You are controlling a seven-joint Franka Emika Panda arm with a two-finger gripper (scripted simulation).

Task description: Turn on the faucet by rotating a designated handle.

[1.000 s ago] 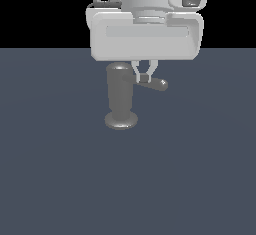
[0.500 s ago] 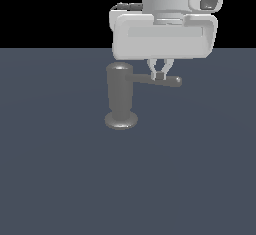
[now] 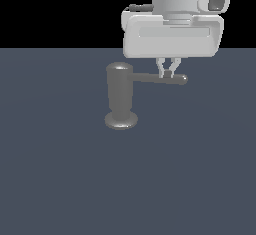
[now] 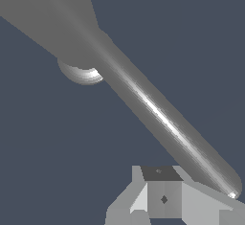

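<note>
- Standing upright on the dark blue-grey surface (image 3: 60, 179), the faucet (image 3: 120, 99) is a dull grey cylinder with a rounded cap, a narrower neck and a flared disc base.
- Its handle (image 3: 160, 78), a thin grey rod with a small rounded tip, juts level from the cylinder's upper part toward the exterior view's right.
- A white gripper (image 3: 169, 70) hangs straight down over the outer part of the rod, close to the tip and well apart from the cylinder body.
- Its two fingers (image 3: 162, 69) are drawn close together, their tips right at the rod's upper side; whether they pinch the rod or merely touch it cannot be told from these views.
- From the wrist view the handle (image 4: 158, 114) runs as a long shining bar from the faucet body (image 4: 52, 18) to its tip beside a pale finger (image 4: 162, 195); part of the disc base peeks out beneath.
- No containers show in either view.
</note>
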